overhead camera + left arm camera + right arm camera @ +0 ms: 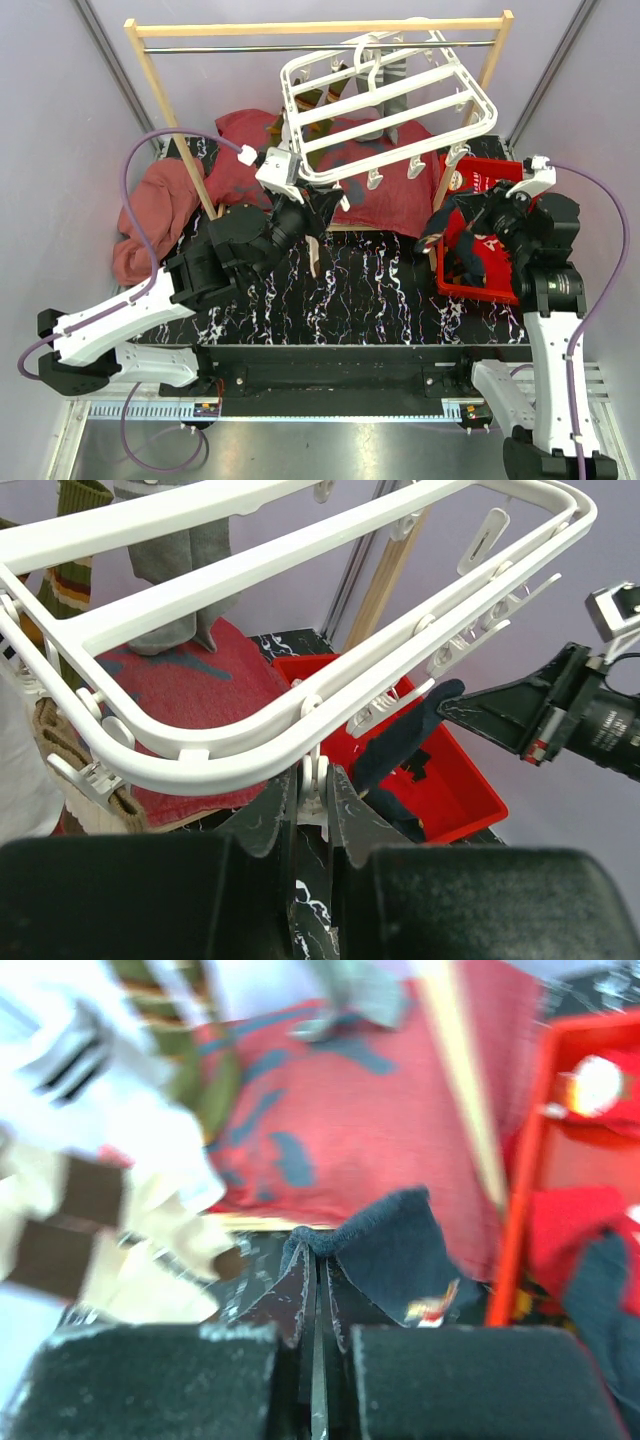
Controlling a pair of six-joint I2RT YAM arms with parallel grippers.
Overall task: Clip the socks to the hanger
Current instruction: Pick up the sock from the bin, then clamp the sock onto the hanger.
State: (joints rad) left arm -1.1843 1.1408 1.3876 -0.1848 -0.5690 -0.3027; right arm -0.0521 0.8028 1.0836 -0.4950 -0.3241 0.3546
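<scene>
The white hanger [390, 110] hangs tilted from the wooden rail. A grey sock [385, 95] and an olive-brown striped sock [315, 100] hang among its bars. My left gripper [300, 185] is at the hanger's near left edge, shut on a white dangling clip [318, 780] under the hanger rim [250, 735]. My right gripper [448, 215] is shut on the cuff of a navy sock [390, 1240], holding it up over the red bin just right of the hanger. In the left wrist view the navy sock [400, 740] hangs close behind the clip. A white striped sock [70, 1050] and a beige-brown sock [80, 1230] show blurred.
A wooden rail frame [320, 28] stands across the back. A red bin [480, 285] with dark and red fabric sits at the right. Red cloths lie at the left [150, 210] and under the hanger [390, 195]. The tabletop is black marbled [370, 300].
</scene>
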